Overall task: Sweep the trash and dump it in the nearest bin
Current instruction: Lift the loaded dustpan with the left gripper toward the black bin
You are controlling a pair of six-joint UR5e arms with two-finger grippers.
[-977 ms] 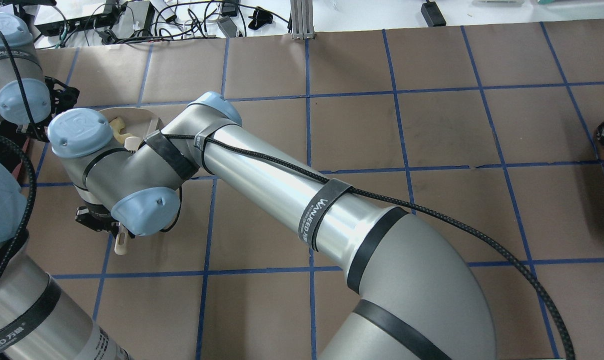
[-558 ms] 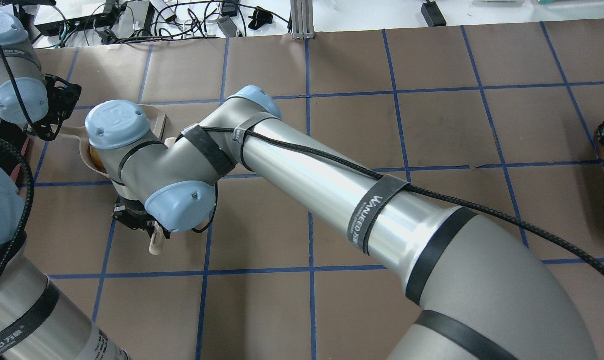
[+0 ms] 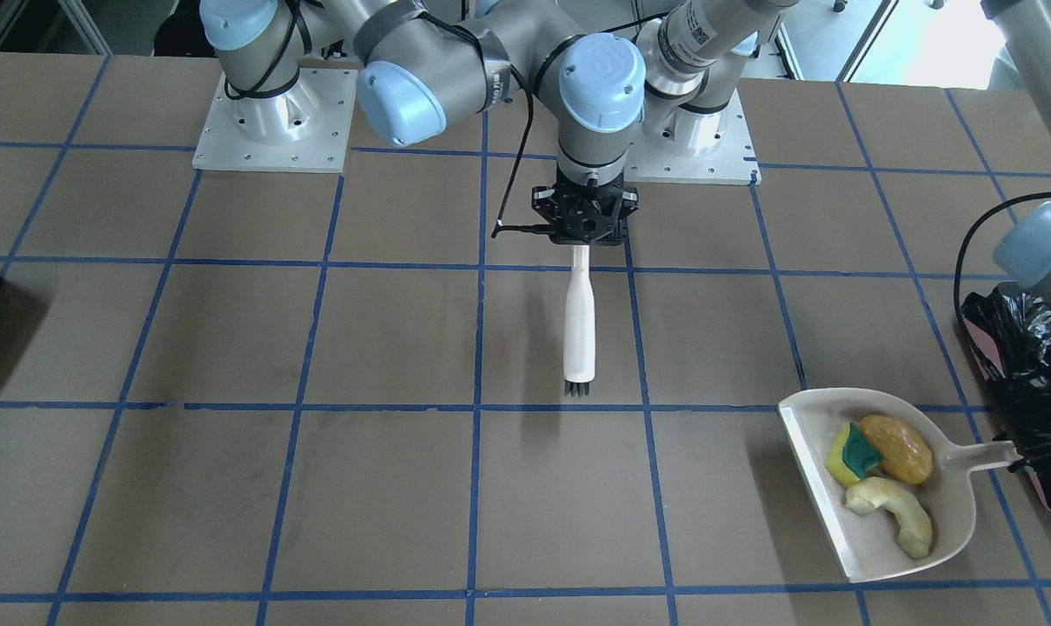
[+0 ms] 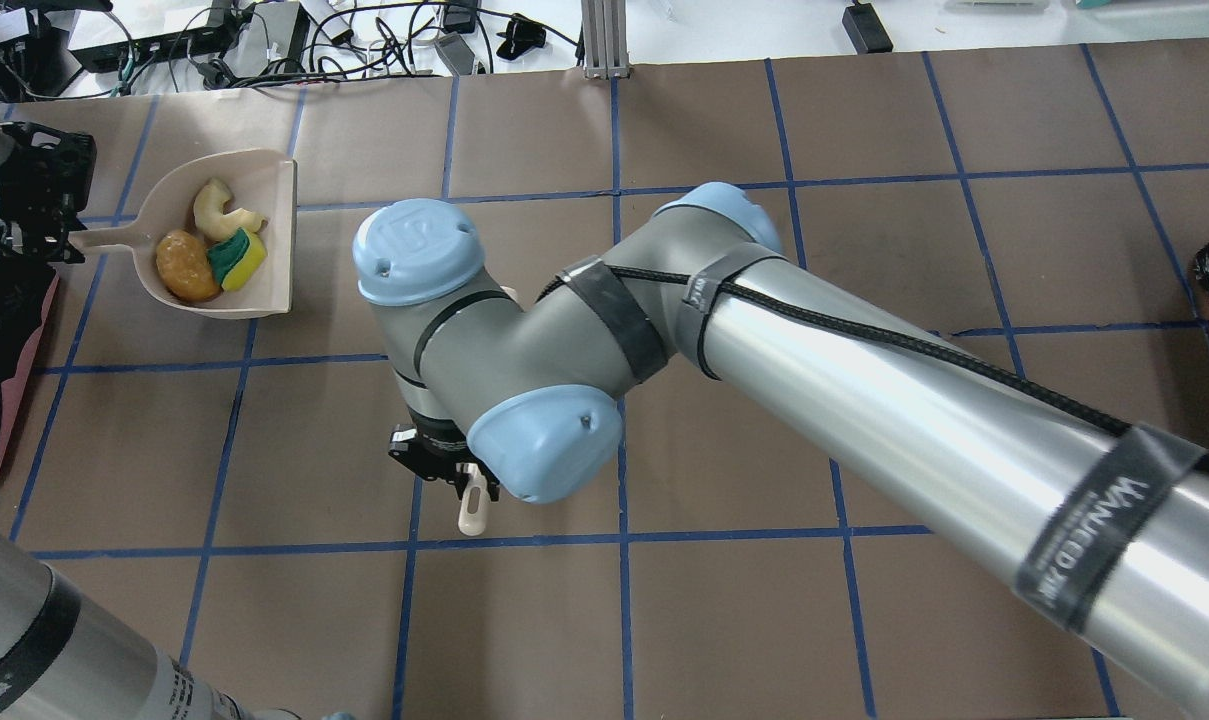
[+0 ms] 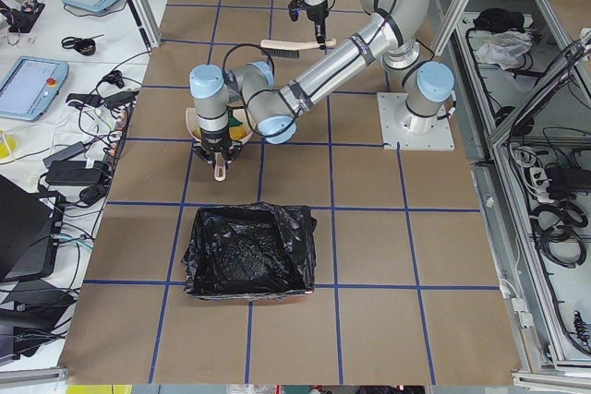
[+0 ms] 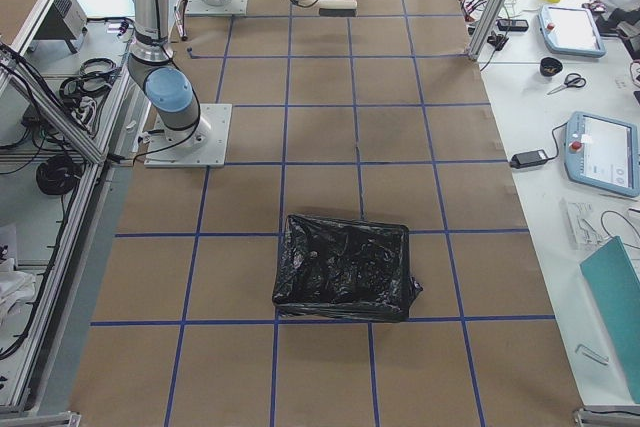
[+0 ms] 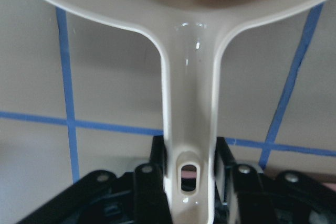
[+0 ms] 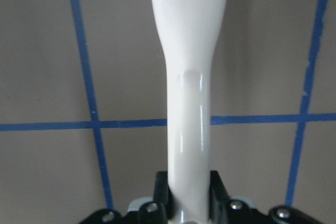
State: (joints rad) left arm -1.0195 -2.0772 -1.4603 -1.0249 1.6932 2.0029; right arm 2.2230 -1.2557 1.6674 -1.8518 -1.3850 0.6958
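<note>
The left gripper (image 7: 189, 177) gripped the dustpan (image 3: 953, 509) by its handle. In the dustpan lay the sponge (image 3: 848, 452), potato-like lump (image 3: 897, 448) and crescent piece (image 3: 894, 515), with the bin (image 3: 1034, 365) just beside its handle. Well apart from the dustpan, the right gripper (image 3: 584, 228) clamped a brush (image 3: 579, 326).

Brown tabletop (image 4: 864, 250), blue tape grid (image 4: 264, 547), under right gripper (image 4: 454, 478); white bench (image 4: 724, 25), tangled cables (image 4: 394, 30) beyond it.

Robot's left end of worktop (image 3: 386, 487): dustpan (image 3: 951, 513), handle pointing at bin (image 3: 1034, 374) just beside it. In dustpan: sponge (image 3: 848, 452) touching lump (image 3: 899, 448); crescent (image 3: 894, 513) beside both, away from robot. Brush (image 3: 579, 330) mid-worktop in right tool (image 3: 584, 217), well apart from dustpan.
</note>
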